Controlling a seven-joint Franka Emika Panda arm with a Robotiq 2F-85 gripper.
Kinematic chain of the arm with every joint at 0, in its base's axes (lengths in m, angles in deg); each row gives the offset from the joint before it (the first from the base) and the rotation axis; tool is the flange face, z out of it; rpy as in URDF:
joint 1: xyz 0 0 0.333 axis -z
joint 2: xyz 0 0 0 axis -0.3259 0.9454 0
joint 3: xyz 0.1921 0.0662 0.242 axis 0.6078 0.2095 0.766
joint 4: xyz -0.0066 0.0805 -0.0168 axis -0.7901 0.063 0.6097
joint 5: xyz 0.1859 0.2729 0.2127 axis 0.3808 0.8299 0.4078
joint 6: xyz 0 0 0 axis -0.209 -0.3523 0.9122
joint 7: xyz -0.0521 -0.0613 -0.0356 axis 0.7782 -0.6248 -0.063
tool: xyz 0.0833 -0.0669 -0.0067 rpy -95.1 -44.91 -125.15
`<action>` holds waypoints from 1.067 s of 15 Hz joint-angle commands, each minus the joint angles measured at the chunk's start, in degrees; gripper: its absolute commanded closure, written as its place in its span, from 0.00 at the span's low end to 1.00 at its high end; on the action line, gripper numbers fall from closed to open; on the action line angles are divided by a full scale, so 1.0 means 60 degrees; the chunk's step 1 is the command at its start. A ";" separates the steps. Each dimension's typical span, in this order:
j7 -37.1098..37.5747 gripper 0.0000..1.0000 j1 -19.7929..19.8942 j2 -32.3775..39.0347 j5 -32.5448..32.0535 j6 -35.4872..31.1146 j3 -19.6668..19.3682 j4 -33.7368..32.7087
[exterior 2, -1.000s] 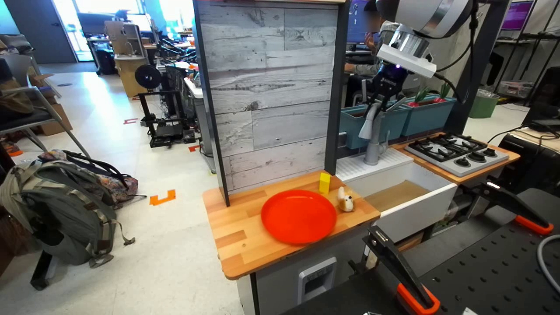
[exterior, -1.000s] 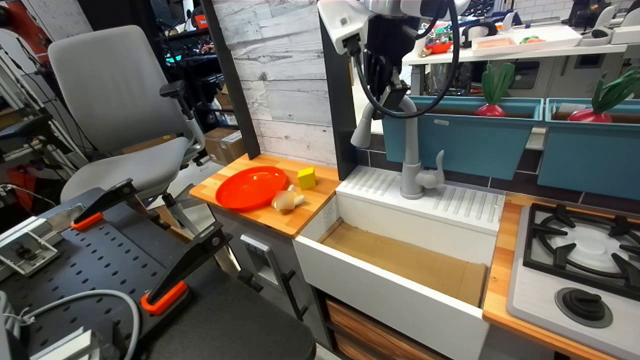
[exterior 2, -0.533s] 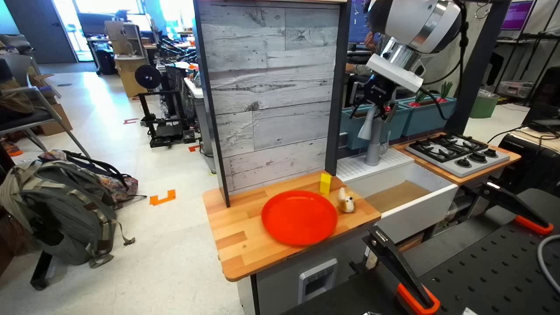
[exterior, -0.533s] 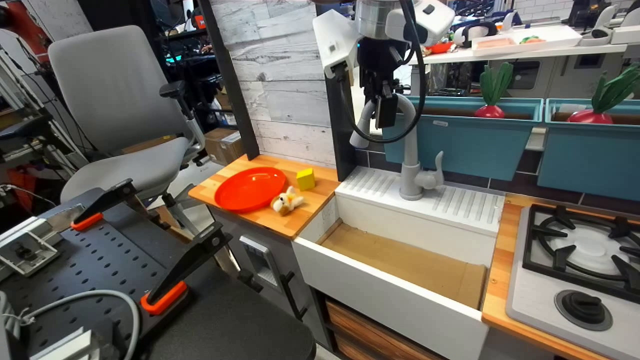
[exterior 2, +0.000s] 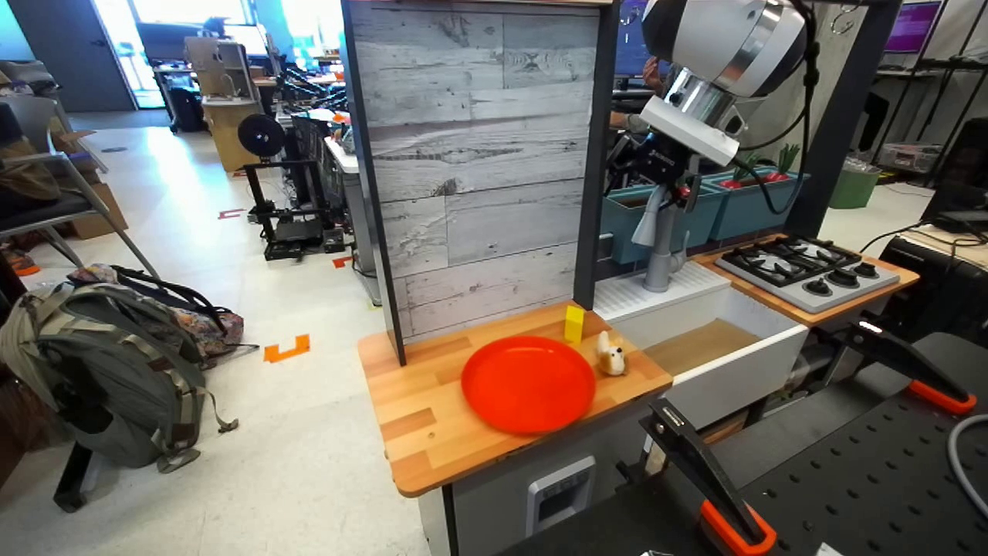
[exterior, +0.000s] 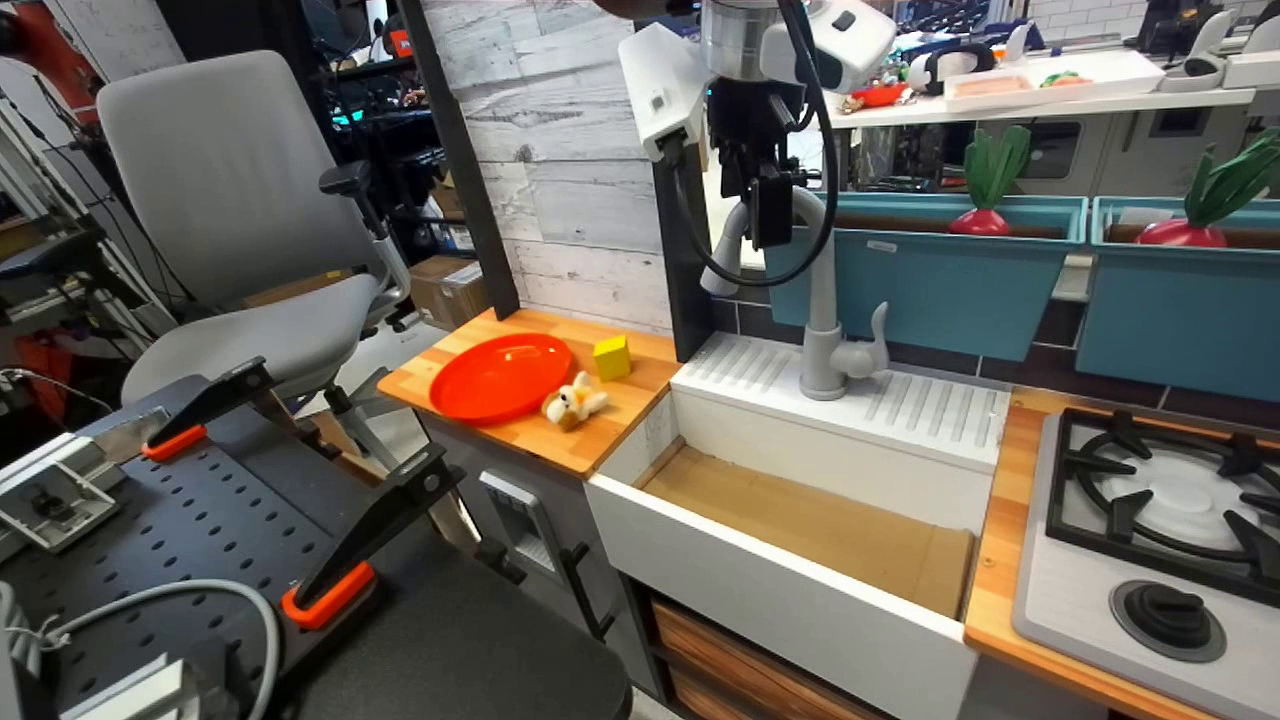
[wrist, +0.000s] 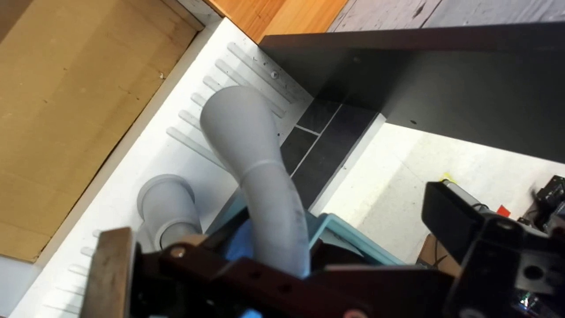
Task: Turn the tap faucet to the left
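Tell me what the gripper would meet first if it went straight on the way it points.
Most likely the tap faucet's arched spout: in the wrist view it shows between the fingers of the open gripper; its exact depth is hard to tell.

Sink: in an exterior view, seen near, from in front and above, facing the faucet.
Red plate: in an exterior view, near, the look slanting down over the surface toward sink and stove.
Tool: my wrist view looks down past it onto the faucet, very close.
Faucet, sink: in all three views; plate and stove in both exterior views.
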 commanded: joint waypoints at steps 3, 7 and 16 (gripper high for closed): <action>-0.0843 0.00 0.0091 -0.0699 0.0049 -0.0305 0.0212 0.1210; -0.0989 0.00 -0.0057 -0.1417 -0.0316 -0.0443 -0.0228 0.2361; -0.1325 0.00 -0.1032 -0.3636 -0.2488 -0.0640 -0.1038 0.5735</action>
